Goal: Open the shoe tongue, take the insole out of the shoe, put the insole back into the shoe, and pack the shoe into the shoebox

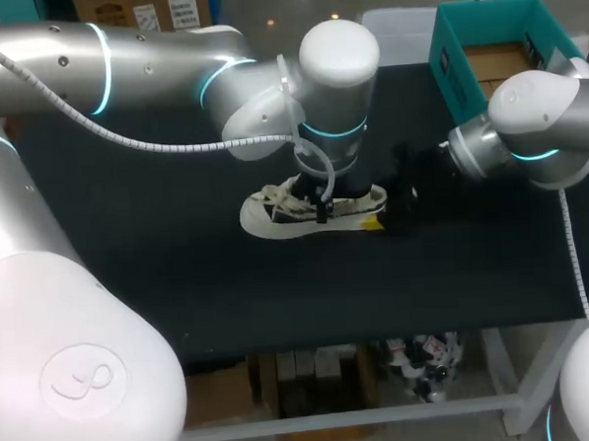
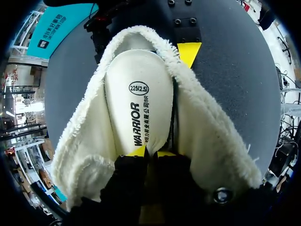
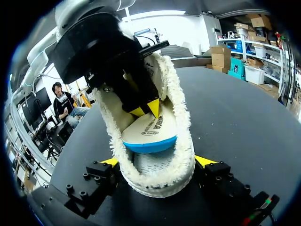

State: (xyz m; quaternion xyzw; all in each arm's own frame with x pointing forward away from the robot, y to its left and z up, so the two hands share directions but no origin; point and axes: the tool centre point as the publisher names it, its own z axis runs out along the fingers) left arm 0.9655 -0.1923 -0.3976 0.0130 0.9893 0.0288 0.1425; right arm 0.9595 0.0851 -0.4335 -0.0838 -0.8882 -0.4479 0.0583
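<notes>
A white fleece-lined shoe lies on the black table, heel toward my right arm. My left gripper reaches down into it from above, yellow tips pinched shut on the edge of the white insole. From the right wrist the insole is tilted up, its blue underside showing, with the left gripper on its upper end. My right gripper stands wide around the shoe's heel, one yellow tip against each side. The teal shoebox stands at the back right.
A clear plastic bin sits behind the shoe, beside the shoebox. Bare black tabletop stretches to the left of the shoe and in front of it, up to the table's front edge.
</notes>
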